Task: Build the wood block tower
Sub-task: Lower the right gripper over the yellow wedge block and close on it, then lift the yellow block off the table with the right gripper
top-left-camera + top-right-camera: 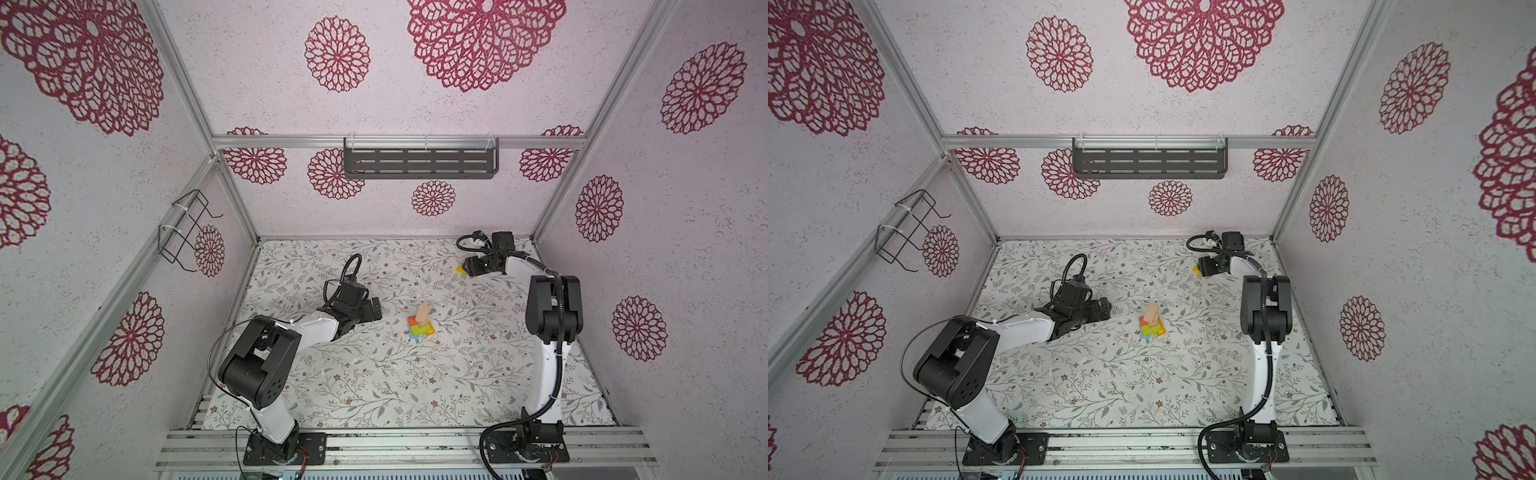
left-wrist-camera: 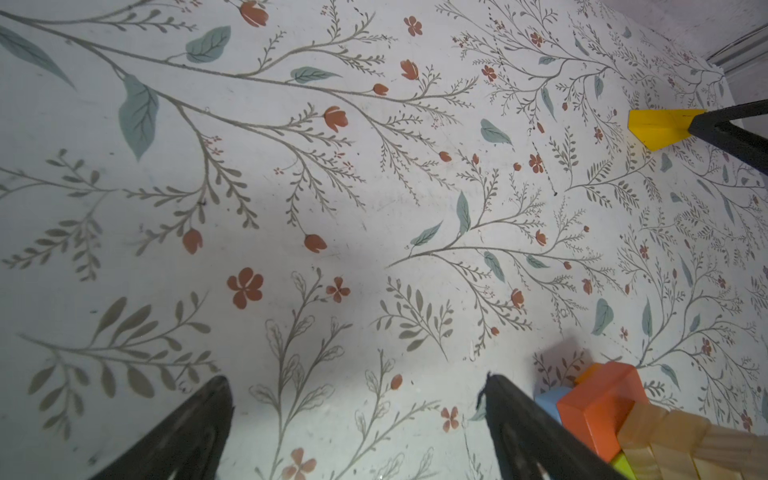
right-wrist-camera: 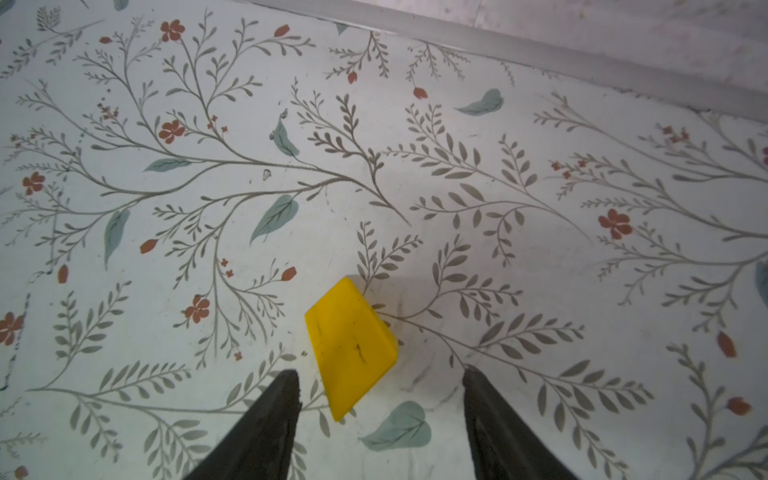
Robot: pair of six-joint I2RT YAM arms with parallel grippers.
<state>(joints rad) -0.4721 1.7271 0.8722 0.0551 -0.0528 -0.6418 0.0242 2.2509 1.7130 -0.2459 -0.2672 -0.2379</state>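
We find the yellow block (image 3: 351, 345) near the worktop's (image 1: 374, 374) far right corner, between the right gripper's (image 3: 380, 370) parted jaws, long axis running roughly along them; the left gripper (image 2: 355, 377), jaws wide apart, hovers beside the tower (image 1: 422, 324).

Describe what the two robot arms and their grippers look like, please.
The left arm and right arm share white links between bulky black joint housings, on black base plates. A black ribbed cable trails on each. The left gripper and right gripper each have two black, tapering, pointed fingers.
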